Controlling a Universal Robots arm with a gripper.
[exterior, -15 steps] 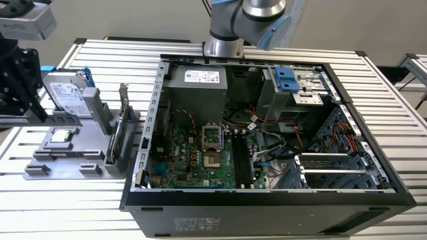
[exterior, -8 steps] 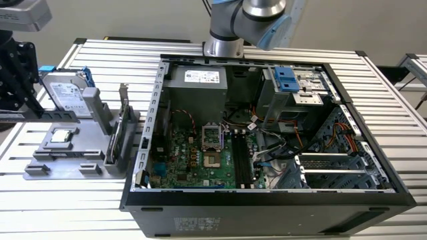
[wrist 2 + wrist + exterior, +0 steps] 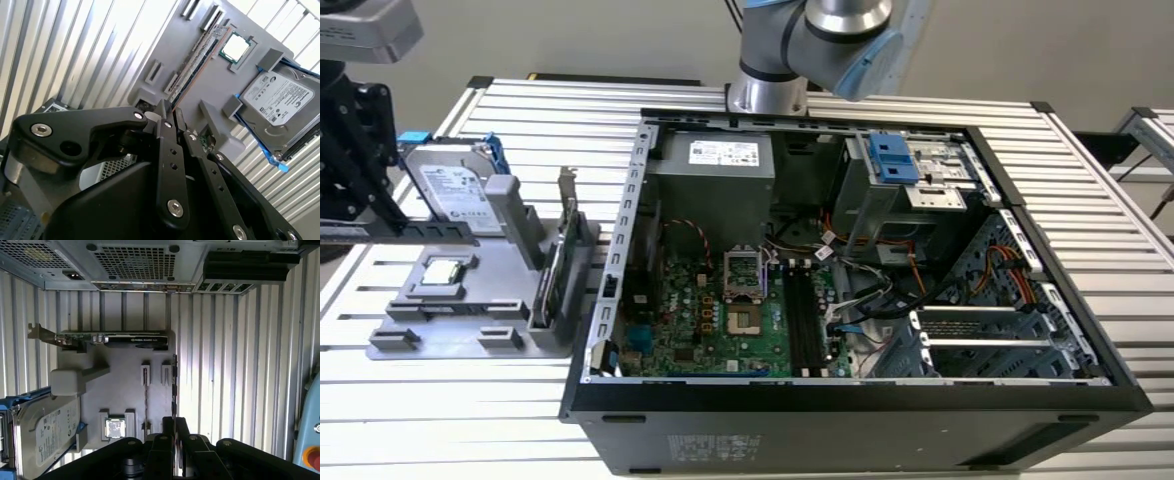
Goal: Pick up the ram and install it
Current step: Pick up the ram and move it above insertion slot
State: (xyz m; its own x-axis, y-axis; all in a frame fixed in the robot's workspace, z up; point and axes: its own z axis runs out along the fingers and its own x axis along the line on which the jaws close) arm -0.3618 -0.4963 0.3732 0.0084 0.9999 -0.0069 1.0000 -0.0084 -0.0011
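Observation:
The ram (image 3: pixel 194 64) is a long thin stick held in my gripper above a grey holder tray (image 3: pixel 200 85). In the first wrist view the ram (image 3: pixel 174 385) runs along that tray's (image 3: pixel 125 390) edge. My gripper (image 3: pixel 170 112) hangs well above the tray, its black fingers (image 3: pixel 165 150) closed on the ram. The motherboard's black slots (image 3: pixel 803 320) lie inside the open computer case (image 3: pixel 854 420), and they look unfilled.
On the tray sit a hard drive (image 3: pixel 277 100), a small square silver chip (image 3: pixel 235 47) and an upright card with a metal bracket (image 3: pixel 115 339). In the exterior view the tray (image 3: pixel 467 320) is left of the case. The arm's base (image 3: pixel 767 90) stands behind the case.

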